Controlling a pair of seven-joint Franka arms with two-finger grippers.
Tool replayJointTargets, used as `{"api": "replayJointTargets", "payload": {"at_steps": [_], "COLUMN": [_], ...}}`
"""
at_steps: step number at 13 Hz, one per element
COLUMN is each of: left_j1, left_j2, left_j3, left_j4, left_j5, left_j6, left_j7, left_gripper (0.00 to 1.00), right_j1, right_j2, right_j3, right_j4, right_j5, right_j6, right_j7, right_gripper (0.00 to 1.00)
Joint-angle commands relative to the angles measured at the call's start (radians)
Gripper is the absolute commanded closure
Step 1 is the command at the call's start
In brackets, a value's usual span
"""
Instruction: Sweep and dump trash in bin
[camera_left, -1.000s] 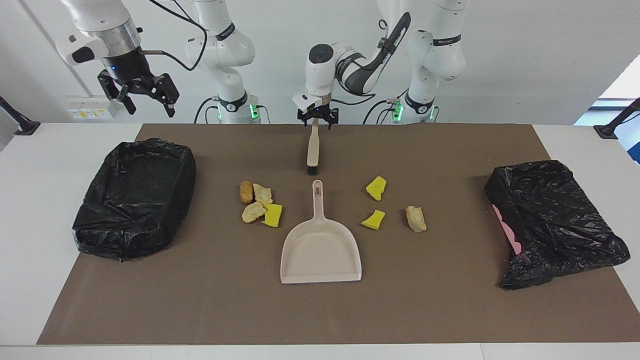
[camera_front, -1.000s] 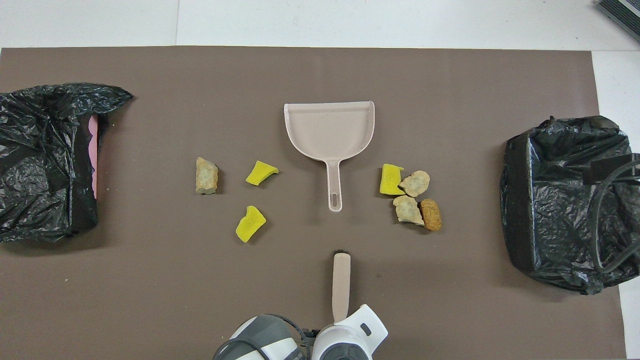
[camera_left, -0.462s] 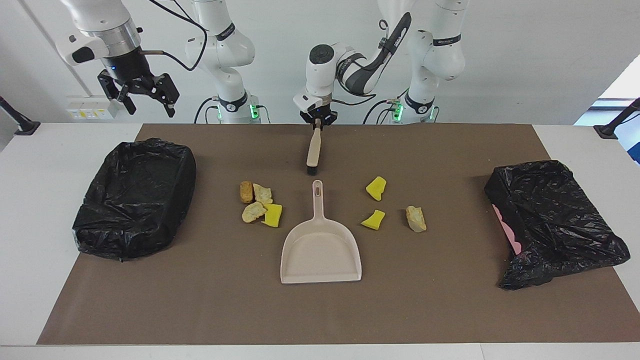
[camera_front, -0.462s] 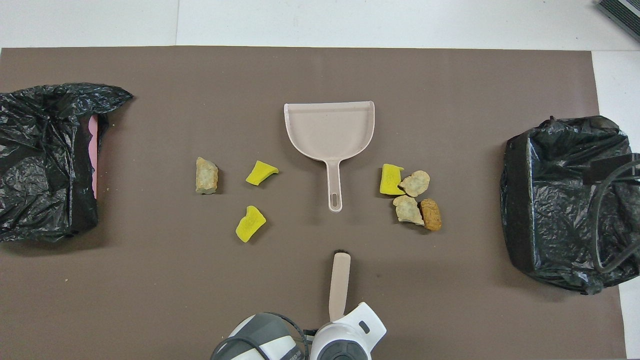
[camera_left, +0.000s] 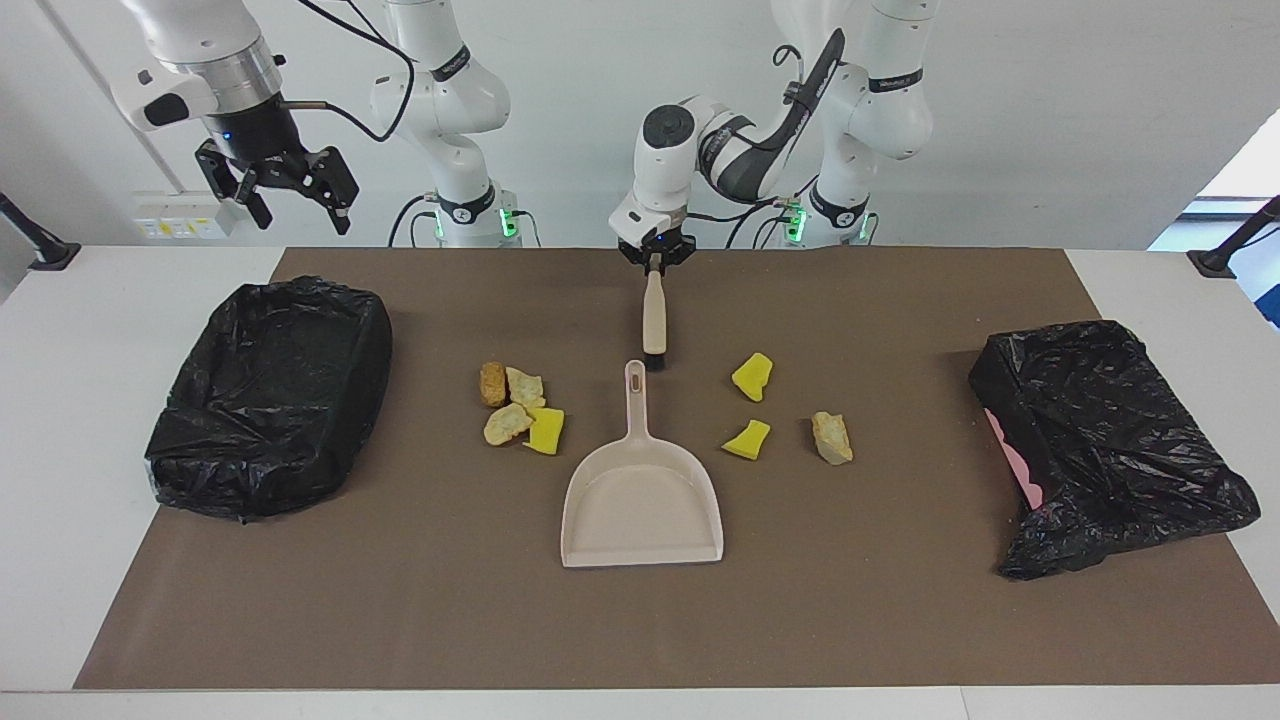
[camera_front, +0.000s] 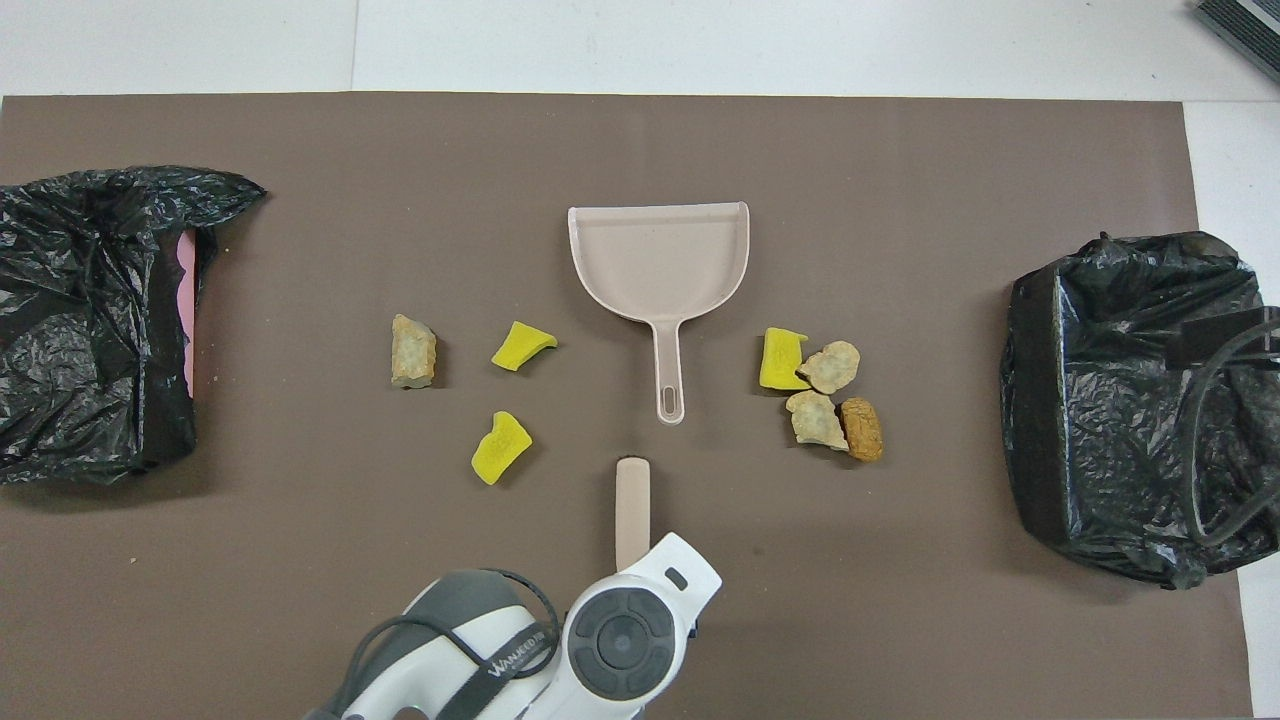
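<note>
Item: table sweep, early stage. Nothing collected: dustpan (camera_left: 641, 500) bare, all seven pieces of trash on the brown mat (camera_left: 400, 620), neither black-lined bin (camera_left: 270, 395) holding any that can be seen.

Left gripper (camera_left: 655, 262): pinched tight on the top of the brush (camera_left: 654, 322), which hangs bristles-down over the mat, just above the tip of the dustpan's handle (judged picked up and ready to sweep).

Right gripper (camera_left: 290, 195): fingers spread, empty, waiting high over the bin at the right arm's end.

Trash, by the facing view's clock with the held brush at centre:
- cluster of four (camera_left: 517, 408), three tan lumps and one yellow wedge touching, at about 8 o'clock, near
- two yellow wedges (camera_left: 752, 377) at about 4 o'clock, near, apart from each other
- single tan lump (camera_left: 832, 438) at about 4 o'clock, farther out

Outstanding: sweeping every piece into the dustpan, then the lift and tip into a bin
</note>
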Motion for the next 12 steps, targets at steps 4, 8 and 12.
{"api": "replayJointTargets", "payload": {"at_steps": [4,8,12], "left_j1": [0.22,0.329,0.411], "left_j2": [0.028,0.045,0.045], "left_j3": [-0.006,-0.006,-0.006], "left_j4": [0.013,0.058,0.179], "left_j5": [0.018,0.084,0.086], "left_j6": [-0.039,-0.099,-0.209], "left_j7": [0.154,0.165,0.217], "left_gripper": [1.0,1.0,1.0], "right_j1": [-0.008,-0.008,-0.007], "right_j2": [0.008,0.008,0.008], "right_j3": [0.003,0.003,0.003], "right_j4": [0.017,0.017,0.017], "right_j5": [0.008,0.008,0.008], "right_j6": [-0.014,-0.014,-0.015], "right_j7": [-0.022,-0.02,-0.022], "right_gripper": [0.0,0.0,0.0]}}
